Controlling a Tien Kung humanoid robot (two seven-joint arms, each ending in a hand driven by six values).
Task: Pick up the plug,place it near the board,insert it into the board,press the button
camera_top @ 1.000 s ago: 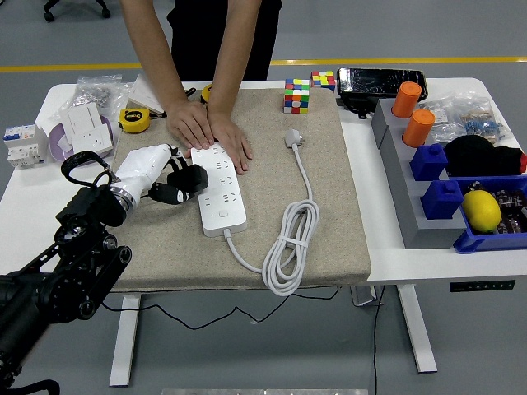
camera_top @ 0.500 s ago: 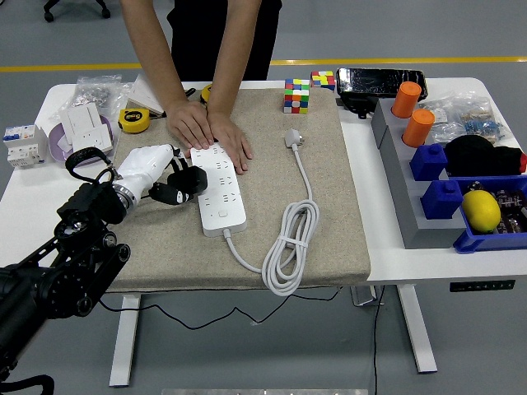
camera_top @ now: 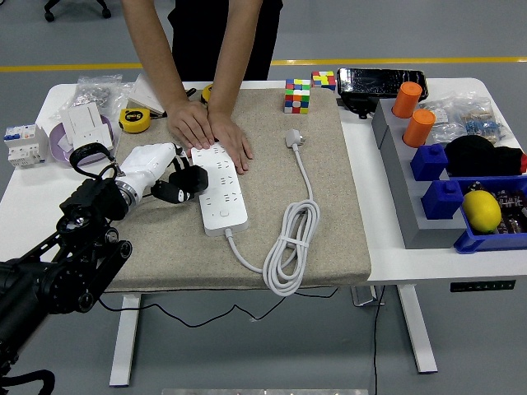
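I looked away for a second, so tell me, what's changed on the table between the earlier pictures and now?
Very little. The left hand, closed on the black plug, stayed in place beside the white power strip; the arm behind it shifted a bit. The person's hands kept pressing the strip's far end, and the white cord on the mat did not move.

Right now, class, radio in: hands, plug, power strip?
Left hand shut on black plug, beside power strip. Right hand out of view. Person's hands pin strip's far end.
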